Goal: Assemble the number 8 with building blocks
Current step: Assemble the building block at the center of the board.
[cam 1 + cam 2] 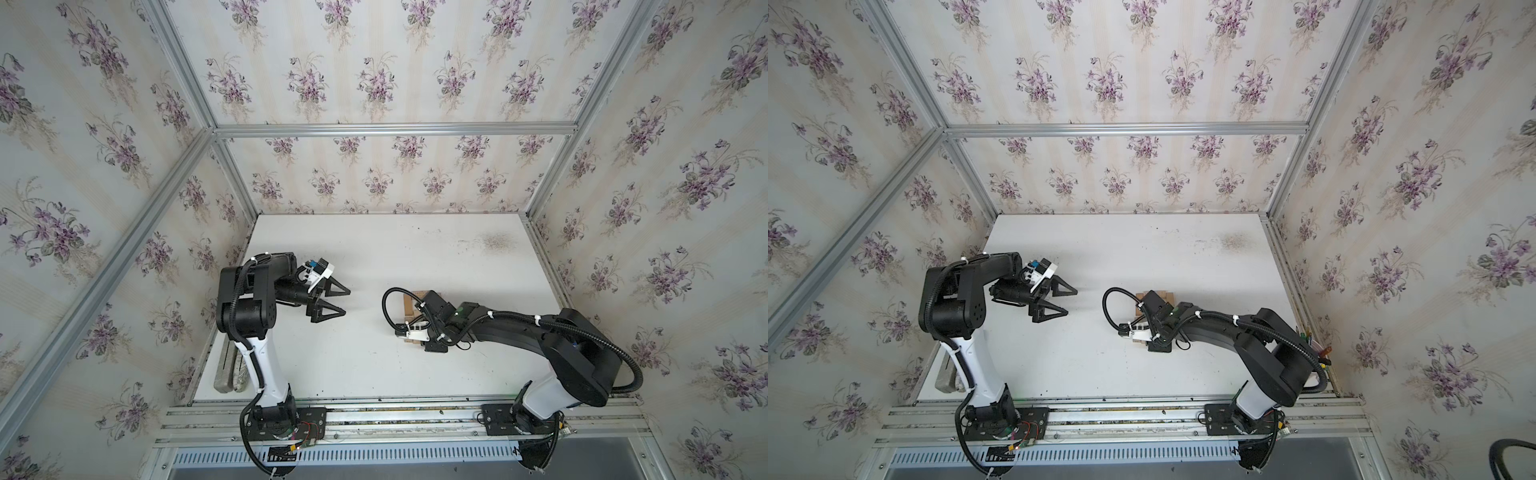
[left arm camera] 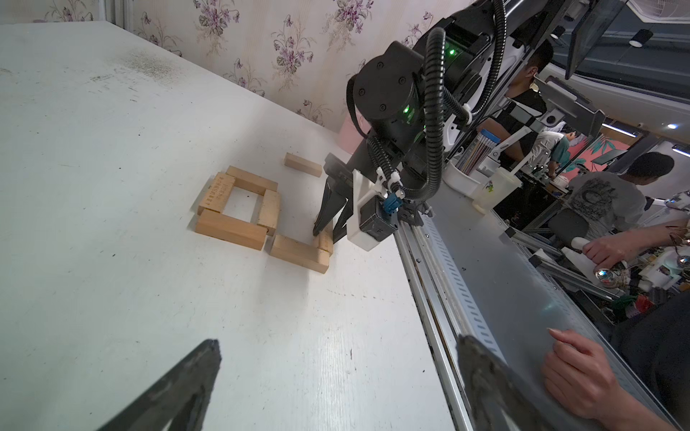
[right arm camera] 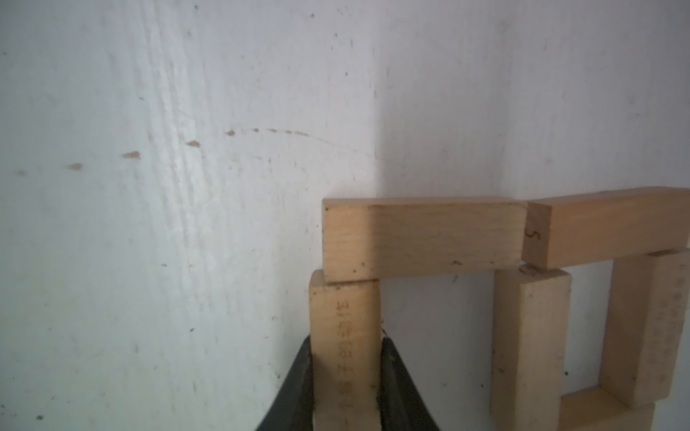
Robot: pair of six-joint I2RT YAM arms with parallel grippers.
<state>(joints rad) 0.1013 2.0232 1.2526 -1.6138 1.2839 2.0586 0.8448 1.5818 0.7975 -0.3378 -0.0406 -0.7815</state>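
Observation:
Several tan wooden building blocks (image 2: 231,229) lie flat on the white table (image 2: 112,186). Four of them form a closed square; a fifth block (image 2: 298,253) lies at its near corner. My right gripper (image 2: 328,233) points down, shut on a printed block (image 3: 345,373) that rests on the table, one end touching the fifth block (image 3: 422,239). Together they make a partial number 8 (image 3: 530,317). One loose block (image 2: 303,164) lies apart, beyond the square. In both top views the right arm hides most of the figure (image 1: 409,305). My left gripper (image 1: 347,301) hovers open and empty, well to the left.
Two long grey slabs (image 1: 228,370) lie at the table's left edge behind the left arm. An aluminium rail (image 1: 374,415) runs along the front edge. A person's hand (image 2: 582,373) rests on the metal ledge outside the rail. Papered walls close in three sides.

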